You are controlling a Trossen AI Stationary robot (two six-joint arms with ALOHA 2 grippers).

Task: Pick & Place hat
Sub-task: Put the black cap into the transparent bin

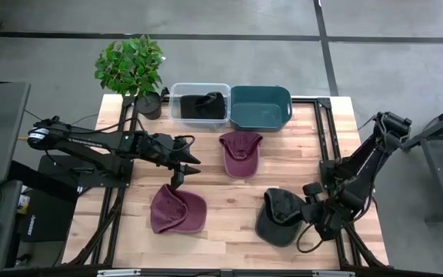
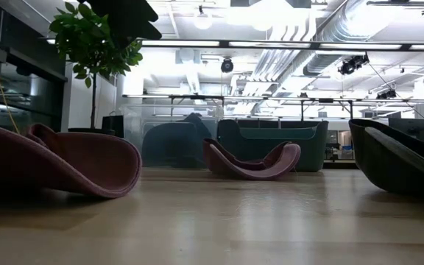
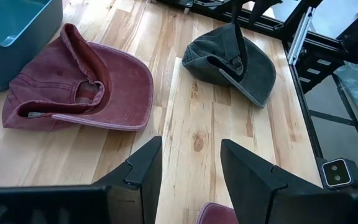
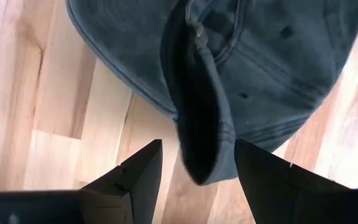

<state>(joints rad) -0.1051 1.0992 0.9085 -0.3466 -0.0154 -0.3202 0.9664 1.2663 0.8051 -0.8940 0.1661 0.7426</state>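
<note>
Jaws of the right gripper [image 4: 194, 165] stand open astride the raised fold of the dark grey cap [image 1: 278, 218] at the worktop's [image 1: 229, 192] near right, gripping nothing; left gripper [image 1: 179, 174] hovers open above the maroon cap [image 1: 177, 209]; picking is in hand, probably; next, close on the soft, faded cotton fold, lift toward the teal bin [image 1: 261, 107].

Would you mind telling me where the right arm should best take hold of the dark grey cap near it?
Probably the raised fold of fabric along the dark grey cap, which lies upside down on the table. That ridge stands up thin, so open jaws can straddle it. The right gripper is already open just short of it; coming straight down from above looks simplest.
</note>
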